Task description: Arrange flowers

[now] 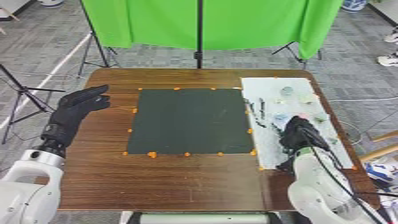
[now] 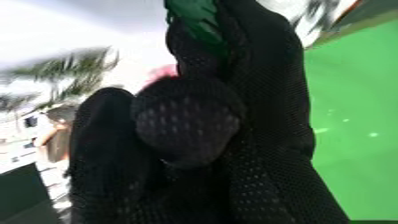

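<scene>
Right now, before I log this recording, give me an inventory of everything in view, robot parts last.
Green piece: one, green, held in the right hand
Pale bits: several, whitish green and bluish, on the white sheet
Dark strips: a few, near-black, left part of the sheet
White sheet: one, white, table's right side
Mat: one, dark grey-green, mid-table
Orange markers: many, orange, around mat and sheet
Table: one, brown
Curtain: green, behind table
Stands: several, black, behind and left
Floor: grey
Arms: two, white, from bottom edge
Hands: two, black; left at table's left edge, right above the sheet
</scene>
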Robot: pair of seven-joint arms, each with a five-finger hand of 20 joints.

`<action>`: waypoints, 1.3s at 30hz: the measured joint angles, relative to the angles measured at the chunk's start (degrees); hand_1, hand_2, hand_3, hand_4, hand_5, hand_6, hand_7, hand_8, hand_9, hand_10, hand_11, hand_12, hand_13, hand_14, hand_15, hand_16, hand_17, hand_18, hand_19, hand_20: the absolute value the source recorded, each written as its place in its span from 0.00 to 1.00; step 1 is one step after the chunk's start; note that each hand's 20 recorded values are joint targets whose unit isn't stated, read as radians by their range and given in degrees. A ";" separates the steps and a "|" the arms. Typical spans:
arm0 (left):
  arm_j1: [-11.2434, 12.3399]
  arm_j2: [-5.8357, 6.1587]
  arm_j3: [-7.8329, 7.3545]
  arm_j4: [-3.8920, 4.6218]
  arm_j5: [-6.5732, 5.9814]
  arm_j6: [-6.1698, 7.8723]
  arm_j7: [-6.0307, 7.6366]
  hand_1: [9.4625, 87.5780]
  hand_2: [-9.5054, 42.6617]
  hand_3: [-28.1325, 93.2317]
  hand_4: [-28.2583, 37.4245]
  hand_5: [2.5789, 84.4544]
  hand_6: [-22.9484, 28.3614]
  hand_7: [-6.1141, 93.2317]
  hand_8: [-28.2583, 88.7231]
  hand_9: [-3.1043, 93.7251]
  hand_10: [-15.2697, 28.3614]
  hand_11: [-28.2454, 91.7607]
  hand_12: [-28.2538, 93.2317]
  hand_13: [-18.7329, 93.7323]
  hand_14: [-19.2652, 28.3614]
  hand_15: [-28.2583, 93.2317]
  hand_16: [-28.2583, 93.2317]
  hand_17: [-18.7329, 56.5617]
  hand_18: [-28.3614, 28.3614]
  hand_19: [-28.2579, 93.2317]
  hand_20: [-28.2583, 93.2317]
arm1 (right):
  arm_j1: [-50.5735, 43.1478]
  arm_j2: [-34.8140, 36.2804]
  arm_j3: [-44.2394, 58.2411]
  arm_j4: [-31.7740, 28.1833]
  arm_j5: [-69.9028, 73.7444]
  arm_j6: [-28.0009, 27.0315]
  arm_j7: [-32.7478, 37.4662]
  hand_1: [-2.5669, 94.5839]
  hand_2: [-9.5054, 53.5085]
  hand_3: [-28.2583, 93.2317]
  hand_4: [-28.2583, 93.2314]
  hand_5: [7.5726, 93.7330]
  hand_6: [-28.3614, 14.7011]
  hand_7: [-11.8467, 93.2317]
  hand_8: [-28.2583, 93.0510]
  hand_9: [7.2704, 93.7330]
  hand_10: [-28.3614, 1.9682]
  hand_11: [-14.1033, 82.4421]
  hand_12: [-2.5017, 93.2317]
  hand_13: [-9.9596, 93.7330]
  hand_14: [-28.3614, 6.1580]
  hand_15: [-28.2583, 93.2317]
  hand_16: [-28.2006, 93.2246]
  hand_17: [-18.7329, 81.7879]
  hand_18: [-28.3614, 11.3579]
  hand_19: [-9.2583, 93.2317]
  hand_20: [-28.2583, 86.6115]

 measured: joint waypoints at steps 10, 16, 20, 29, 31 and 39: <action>-0.13 1.01 0.02 0.40 -0.84 -0.01 0.37 0.24 0.20 0.73 0.14 0.50 0.56 0.16 0.20 0.47 0.70 0.38 0.34 0.48 0.82 0.41 0.23 0.34 0.72 0.33 0.36 | 0.40 1.91 3.03 -6.90 6.87 6.28 -2.11 1.00 0.00 0.01 0.73 0.75 0.49 0.47 0.41 0.97 0.51 0.46 0.45 1.00 0.86 0.74 0.35 0.99 0.67 0.86 0.66; -0.75 4.98 0.02 2.68 -4.75 1.20 3.04 0.14 0.35 0.75 0.01 0.52 0.56 0.15 0.20 0.48 0.70 0.38 0.33 0.47 0.81 0.39 0.22 0.34 0.72 0.32 0.36 | 4.65 2.03 0.15 -7.50 16.12 10.16 -4.93 1.00 0.00 0.00 0.73 0.75 0.49 0.48 0.41 0.97 0.52 0.46 0.45 1.00 0.86 0.74 0.35 0.99 0.68 0.86 0.66; -1.40 8.38 -0.47 4.33 -6.05 4.66 5.83 0.11 0.44 0.74 0.00 0.53 0.56 0.15 0.20 0.49 0.71 0.37 0.33 0.47 0.80 0.39 0.22 0.34 0.71 0.32 0.36 | 10.01 1.62 -4.96 -6.52 18.31 10.26 -6.13 1.00 0.00 0.00 0.73 0.75 0.49 0.48 0.41 0.97 0.51 0.47 0.45 1.00 0.87 0.74 0.35 0.99 0.68 0.86 0.66; -3.45 14.05 -0.38 8.56 -8.78 13.11 11.90 0.09 0.48 0.73 0.00 0.54 0.56 0.15 0.20 0.50 0.70 0.38 0.33 0.48 0.80 0.38 0.23 0.35 0.70 0.31 0.36 | 24.51 -2.86 -17.82 -0.05 25.74 10.22 -8.66 1.00 0.00 0.00 0.74 0.74 0.49 0.49 0.41 0.97 0.51 0.48 0.44 1.00 0.87 0.74 0.35 0.99 0.68 0.87 0.66; -3.73 14.21 -0.23 8.91 -8.91 13.45 12.11 0.09 0.47 0.73 0.00 0.54 0.56 0.15 0.20 0.49 0.70 0.38 0.33 0.48 0.79 0.38 0.23 0.35 0.70 0.31 0.36 | 27.78 -4.36 -20.95 2.33 28.46 10.21 -9.14 1.00 0.00 0.00 0.74 0.74 0.49 0.50 0.41 0.97 0.51 0.48 0.44 1.00 0.87 0.75 0.35 0.99 0.68 0.87 0.66; -3.90 13.40 1.38 8.98 -7.90 13.34 12.11 0.10 0.46 0.74 0.00 0.53 0.56 0.15 0.20 0.49 0.70 0.38 0.33 0.48 0.80 0.39 0.23 0.35 0.70 0.30 0.36 | 35.75 -10.05 -30.90 8.54 31.19 9.86 -10.08 1.00 0.00 0.00 0.75 0.73 0.49 0.51 0.40 0.97 0.51 0.48 0.44 1.00 0.87 0.75 0.35 0.99 0.68 0.87 0.66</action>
